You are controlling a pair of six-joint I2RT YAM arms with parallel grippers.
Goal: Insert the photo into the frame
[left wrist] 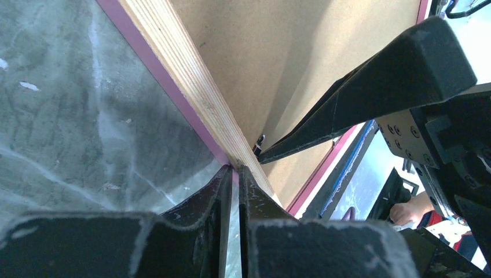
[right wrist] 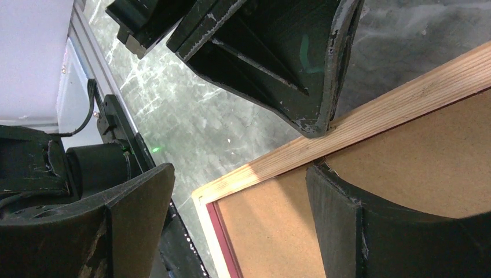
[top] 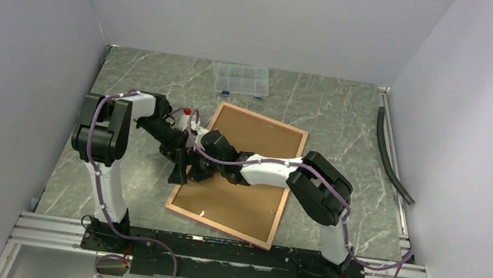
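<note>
The frame (top: 229, 210) lies back up on the table, showing its wood rim (left wrist: 191, 75) and brown backing board (right wrist: 272, 231). My left gripper (top: 182, 166) comes in low from the left. Its fingertips (left wrist: 243, 174) are pinched on the frame's left edge, with a thin gap behind them. My right gripper (top: 203, 169) hangs open over the same edge near the frame's corner (right wrist: 240, 171). One of its fingers (right wrist: 347, 231) rests on the backing board just inside the rim, beside a small metal tab (left wrist: 259, 141). The other finger (right wrist: 133, 214) is off the frame, over the table. The photo is out of view.
A clear compartment box (top: 241, 79) sits at the back of the table. A dark hose (top: 392, 157) runs along the right side. The aluminium rail (top: 212, 248) carrying the arm bases lines the near edge. Pale walls close in on three sides.
</note>
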